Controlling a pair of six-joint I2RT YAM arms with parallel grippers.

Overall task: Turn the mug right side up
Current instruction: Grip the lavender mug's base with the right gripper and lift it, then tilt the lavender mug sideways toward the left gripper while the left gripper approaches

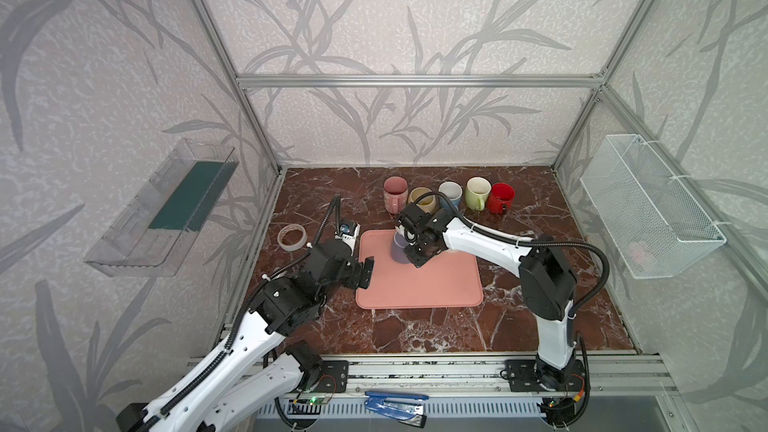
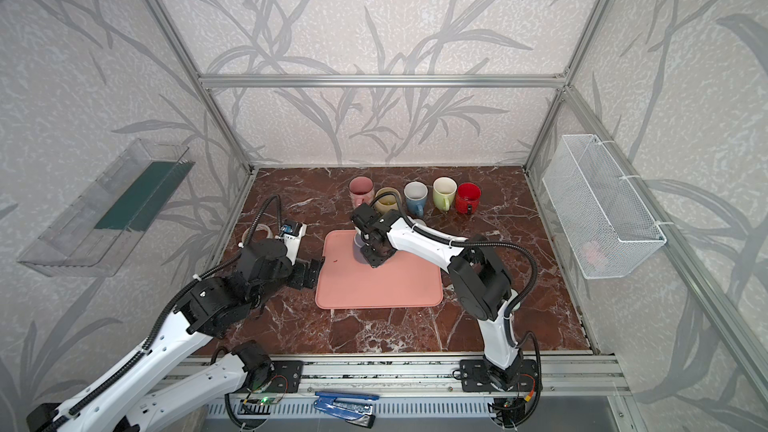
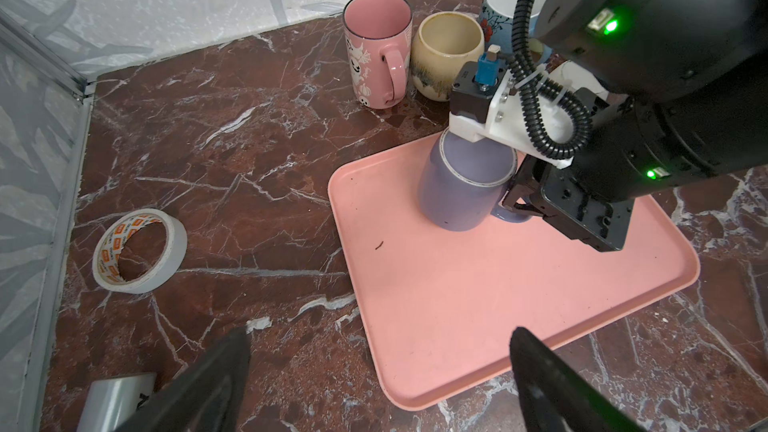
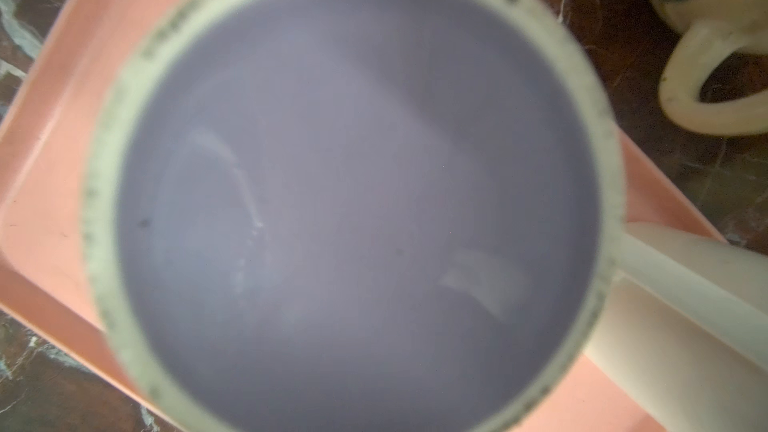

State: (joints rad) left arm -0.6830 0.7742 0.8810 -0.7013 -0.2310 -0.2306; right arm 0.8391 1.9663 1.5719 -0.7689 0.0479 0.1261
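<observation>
Mug (image 4: 353, 201) — blurred, edge-cropped, up close

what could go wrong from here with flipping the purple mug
1. The right gripper is shut only on the handle of the upside-down lavender mug; the body may swing or slip in that narrow pinch while turning.
2. The beige mug stands close beyond the arm's wrist; a wide turn could knock it.
3. The mug is near the pink tray's far edge; set down there, it could catch the rim and tip.
</observation>
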